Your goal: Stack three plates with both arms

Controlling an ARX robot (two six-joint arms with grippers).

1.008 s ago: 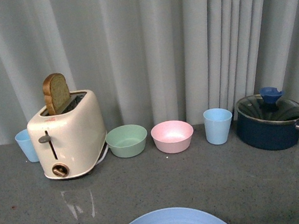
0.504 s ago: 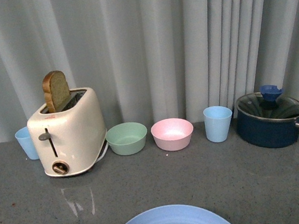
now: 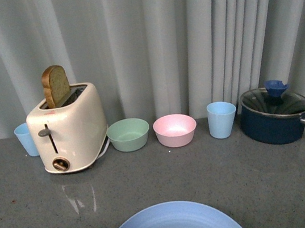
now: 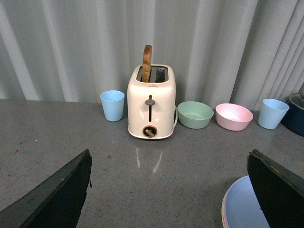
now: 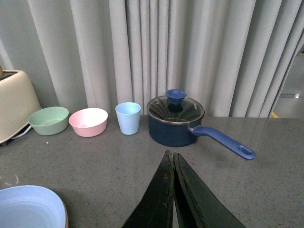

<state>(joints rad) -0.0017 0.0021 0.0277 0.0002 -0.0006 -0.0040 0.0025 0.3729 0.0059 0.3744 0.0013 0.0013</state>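
At the near edge of the counter, the light blue plate (image 3: 170, 226) is sitting on top; the left wrist view is showing a thin pink rim under it (image 4: 223, 214), and the right wrist view a darker edge below (image 5: 65, 219), so it's looking like a stack, though I can't tell how many plates are in it. No other plates are showing elsewhere. Neither arm is touching the stack.

Left gripper (image 4: 173, 190): fingers are standing wide apart, nothing between them, plate off to one side. Right gripper (image 5: 173, 190): fingers are pressed together, holding nothing.

Judging the stacking as done or nearly so. If this is the retreat step, doing it well is meaning: keeping both grippers lifting clear of the rim, not dragging across it, since shallow plates are sliding easily on each other. Checking the edges are sitting flush before backing off.

Further back, toaster (image 3: 68, 128) with a bread slice (image 3: 55, 86), green bowl (image 3: 128, 134), pink bowl (image 3: 175, 129), two blue cups (image 3: 222, 119) (image 3: 26, 139) and a lidded blue pot (image 3: 276, 114) are lining the curtain (image 3: 186, 34), well apart from the stack
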